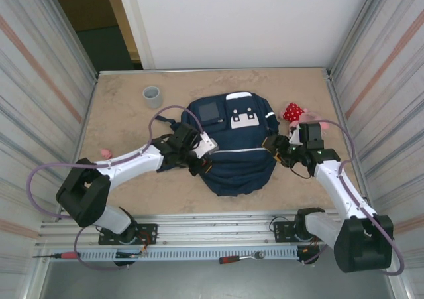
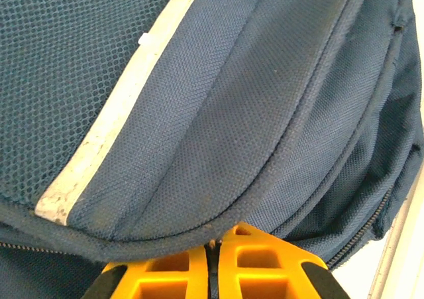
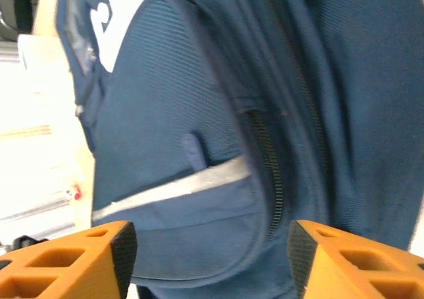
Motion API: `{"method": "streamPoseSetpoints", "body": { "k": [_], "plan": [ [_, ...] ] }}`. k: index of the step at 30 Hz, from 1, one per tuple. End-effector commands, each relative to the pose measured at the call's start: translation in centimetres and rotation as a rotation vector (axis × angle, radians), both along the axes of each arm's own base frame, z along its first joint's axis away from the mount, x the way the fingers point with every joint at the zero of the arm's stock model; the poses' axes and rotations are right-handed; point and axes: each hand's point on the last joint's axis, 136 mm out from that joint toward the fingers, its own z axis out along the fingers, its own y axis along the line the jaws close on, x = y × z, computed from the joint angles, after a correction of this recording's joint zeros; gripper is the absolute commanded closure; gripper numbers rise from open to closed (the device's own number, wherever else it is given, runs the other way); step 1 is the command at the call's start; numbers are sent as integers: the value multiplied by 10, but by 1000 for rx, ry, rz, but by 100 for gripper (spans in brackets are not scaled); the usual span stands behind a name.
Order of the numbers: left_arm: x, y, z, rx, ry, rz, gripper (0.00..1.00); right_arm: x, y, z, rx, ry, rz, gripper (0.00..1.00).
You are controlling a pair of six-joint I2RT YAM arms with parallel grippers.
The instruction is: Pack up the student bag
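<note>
One navy-blue fabric student backpack (image 1: 238,163) lies central on the beige table (image 1: 129,130). Left gripper (image 2: 213,238) is pinched closed on its seam. Right gripper (image 3: 212,246) gapes wide, empty, at its side. One grey cup (image 1: 152,97) and one red spotted toy (image 1: 293,112) stand apart.

The orange fingers (image 2: 265,266) of my left gripper (image 2: 213,238) run off the bottom edge. The seam of the large navy-blue fabric backpack (image 2: 232,113) crosses their tips, so I cannot tell whether cloth sits between them. The right wrist view blurs the backpack. From above, my right arm (image 1: 338,186) hides part of a red white-dotted thing (image 1: 293,112). A pink speck (image 1: 105,154) is too small to name.
</note>
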Motion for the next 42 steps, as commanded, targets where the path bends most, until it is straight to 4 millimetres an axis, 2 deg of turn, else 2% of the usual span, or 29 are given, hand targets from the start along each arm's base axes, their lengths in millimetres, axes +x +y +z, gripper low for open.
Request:
{"method": "streamPoseSetpoints", "body": {
  "k": [1,6,12,14,17,19,22,32,34,36,37,42],
  "plan": [
    [13,8,8,12,-67,29,100,-1,16,-1,92,25,71,46],
    [12,8,8,11,-65,30,100,12,18,-3,85,16,95,55],
    [12,9,10,14,-70,25,100,17,4,-28,-30,67,88,55],
    [12,9,10,15,-72,25,100,19,3,-30,-37,67,85,64],
    [13,9,12,12,-61,39,100,20,14,-27,28,59,95,86],
    [12,4,14,-16,-45,61,100,16,24,-25,69,54,102,93],
    [9,-4,18,-32,-52,67,98,7,37,-26,87,56,102,99],
    [-3,-39,27,-88,-55,91,94,3,62,-9,130,1,84,100],
    [-3,-40,27,-91,-57,95,94,3,60,-6,119,-5,90,100],
    [2,-32,23,-64,-84,126,93,3,49,-4,86,-10,82,98],
    [3,-30,22,-62,-94,130,90,3,43,-3,79,-14,75,97],
    [-9,-26,36,-68,-175,-40,53,12,17,2,50,-27,90,98]
  ]
}}
